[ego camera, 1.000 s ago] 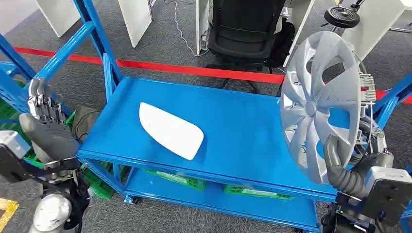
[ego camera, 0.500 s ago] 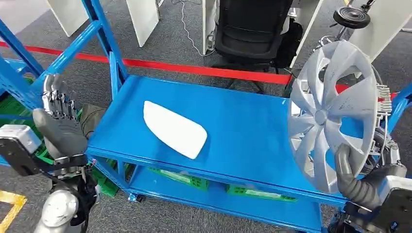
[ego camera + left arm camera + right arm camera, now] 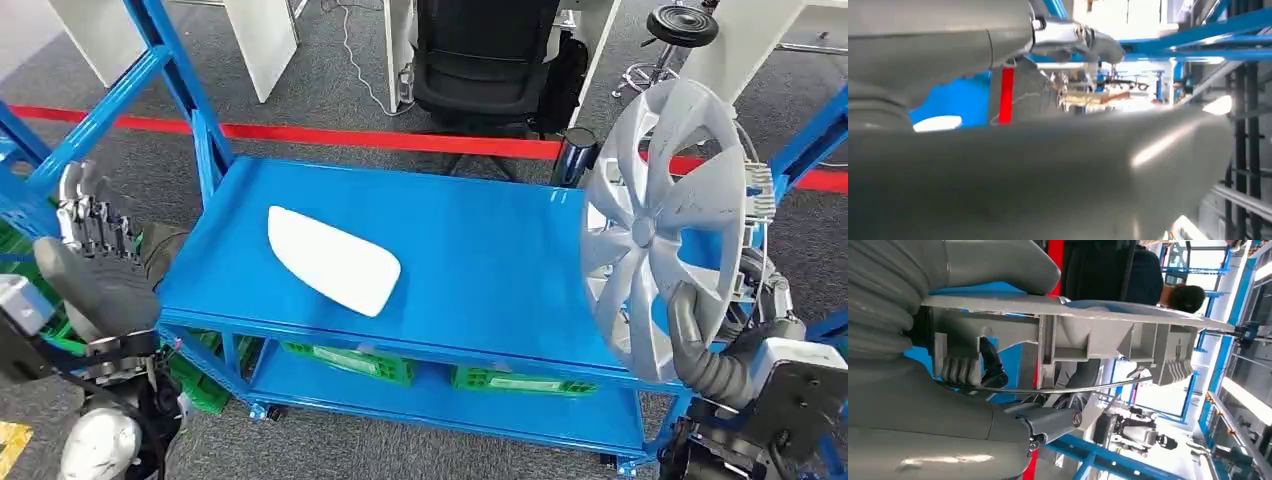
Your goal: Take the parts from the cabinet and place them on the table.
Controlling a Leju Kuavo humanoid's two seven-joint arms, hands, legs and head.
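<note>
We find the right hand gripping a silver hubcap by its lower rim, thumb across the front face. The hubcap stands nearly upright above the right end of the blue table, its face turned toward the table's middle. In the right wrist view the hubcap shows edge-on, with its grey clips and wire ring exposed, and the thumb lies over its rim.

A white panel lies flat on the tabletop, toward the left end and nearer the front edge, well apart from the hubcap.

We note the left hand raised beyond the table's left end, beside a blue rack post; it holds nothing, its fingers upright and close together, slightly curled.

Green crates sit on the table's lower shelf. Behind the table, red tape crosses the grey floor, with a black chair beyond it.
</note>
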